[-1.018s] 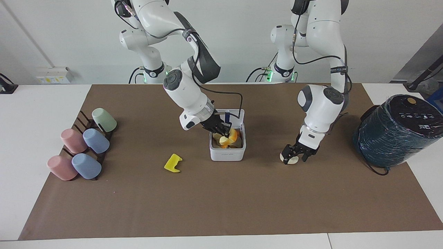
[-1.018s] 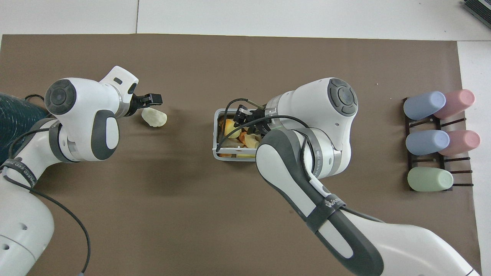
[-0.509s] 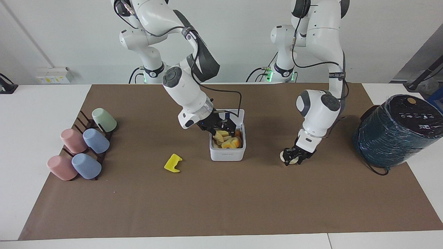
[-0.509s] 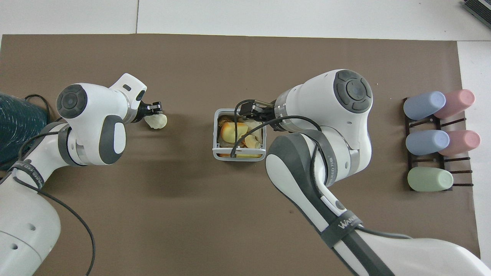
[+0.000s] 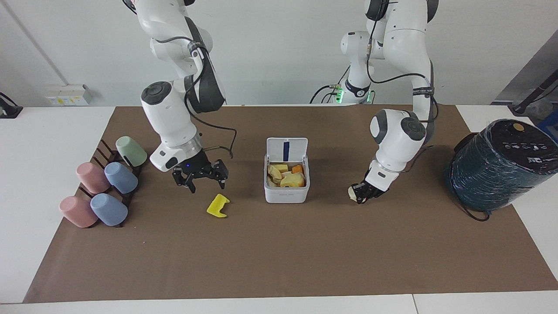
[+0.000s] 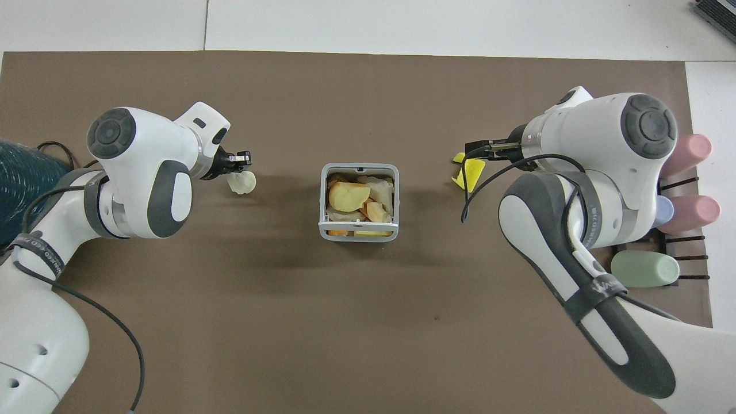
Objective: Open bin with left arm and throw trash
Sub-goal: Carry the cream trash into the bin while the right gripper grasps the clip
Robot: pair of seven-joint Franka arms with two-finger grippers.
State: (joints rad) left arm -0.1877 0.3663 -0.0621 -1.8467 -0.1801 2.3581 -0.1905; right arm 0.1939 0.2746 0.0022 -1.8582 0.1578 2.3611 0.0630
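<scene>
Left gripper (image 5: 365,194) pinches the lump (image 5: 352,193) beside the open bin (image 5: 287,192); right gripper (image 5: 200,176), fingers wide, hovers by the yellow piece (image 5: 217,205).

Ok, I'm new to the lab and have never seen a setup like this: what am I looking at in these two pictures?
These are two white robot arms, each ending in a black two-finger tool. One picture looks at them from across the table; the other looks down from above their own end, so the sides are swapped. On the brown mat stands a small white bin with its lid up and foam scraps inside. The left tool is low over the mat toward the left arm's end, shut on a cream lump. The right tool hangs open near a yellow notched piece lying beside the bin. Pastel cups rest on a rack at the right arm's end; a dark teal drum stands at the left arm's end.
</scene>
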